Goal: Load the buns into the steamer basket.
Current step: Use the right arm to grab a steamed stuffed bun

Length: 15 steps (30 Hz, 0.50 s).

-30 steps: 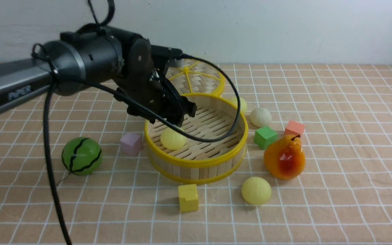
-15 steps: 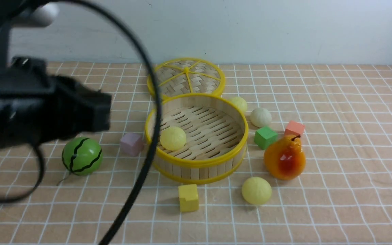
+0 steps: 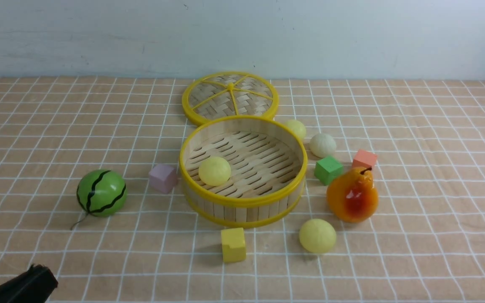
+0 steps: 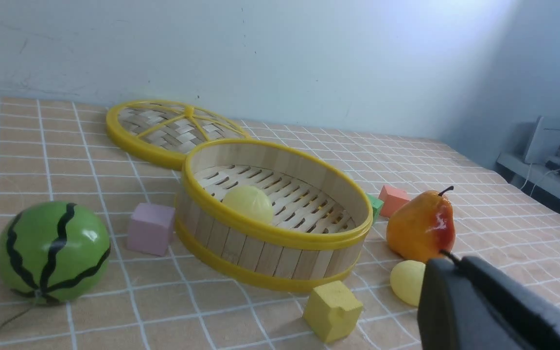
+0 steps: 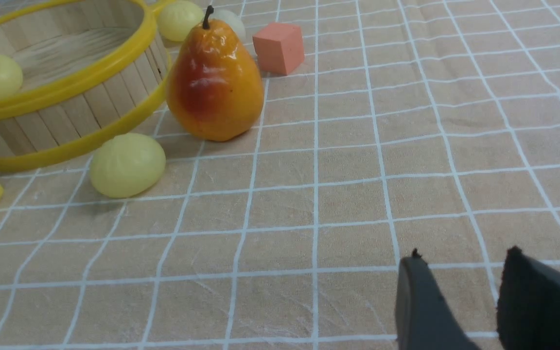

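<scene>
You have one pale yellow bun [image 3: 214, 171] inside the steamer basket [image 3: 242, 204], with far yellow bun [image 3: 296, 128], off-white bun [image 3: 322, 144] and near yellow bun [image 3: 317, 235] on the counter [image 3: 436, 168] to its right, left tool [image 4: 447, 265] closed and empty, right tool [image 5: 463, 255] parted and empty.

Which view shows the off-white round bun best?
Front view: the off-white round bun sits fully exposed, right of the bamboo steamer basket. Right wrist view catches only part of it, behind the orange pear. Left wrist view: not visible.

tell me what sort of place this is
Probably a lab tabletop staged for robot practice, not a real kitchen: grid-patterned tablecloth, toy pear and watermelon ball, plain wall behind.
</scene>
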### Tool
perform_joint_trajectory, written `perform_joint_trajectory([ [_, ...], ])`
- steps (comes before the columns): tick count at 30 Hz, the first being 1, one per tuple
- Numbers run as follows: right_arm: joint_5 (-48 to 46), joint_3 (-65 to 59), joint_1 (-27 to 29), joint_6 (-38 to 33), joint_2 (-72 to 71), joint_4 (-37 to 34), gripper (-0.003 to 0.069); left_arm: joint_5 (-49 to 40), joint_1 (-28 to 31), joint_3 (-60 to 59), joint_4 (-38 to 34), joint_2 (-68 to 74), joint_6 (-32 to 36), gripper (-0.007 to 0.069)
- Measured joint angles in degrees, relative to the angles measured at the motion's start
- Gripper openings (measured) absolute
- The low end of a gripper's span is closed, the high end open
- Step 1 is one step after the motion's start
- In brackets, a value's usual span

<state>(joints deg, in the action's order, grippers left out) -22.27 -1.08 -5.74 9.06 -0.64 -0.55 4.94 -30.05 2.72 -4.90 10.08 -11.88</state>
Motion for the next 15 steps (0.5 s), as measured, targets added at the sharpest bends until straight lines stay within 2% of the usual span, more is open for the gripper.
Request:
perform_joint_trajectory([
  [10, 0.9, 0.0, 0.0, 0.6, 0.0, 0.6, 0.0241, -2.9, 0.0, -1.1, -0.1, -0.4, 0.0, -0.0013],
  [13, 2.7, -0.3, 0.0, 2.7, 0.0, -3.3, 0.0241, -3.8, 0.0, -1.1, -0.1, -0.5, 0.0, -0.0013],
  [15, 6.8, -0.5, 0.0, 6.8, 0.0, -10.6, 0.0241, -4.9, 0.0, -1.1, -0.1, -0.5, 0.0, -0.0013],
])
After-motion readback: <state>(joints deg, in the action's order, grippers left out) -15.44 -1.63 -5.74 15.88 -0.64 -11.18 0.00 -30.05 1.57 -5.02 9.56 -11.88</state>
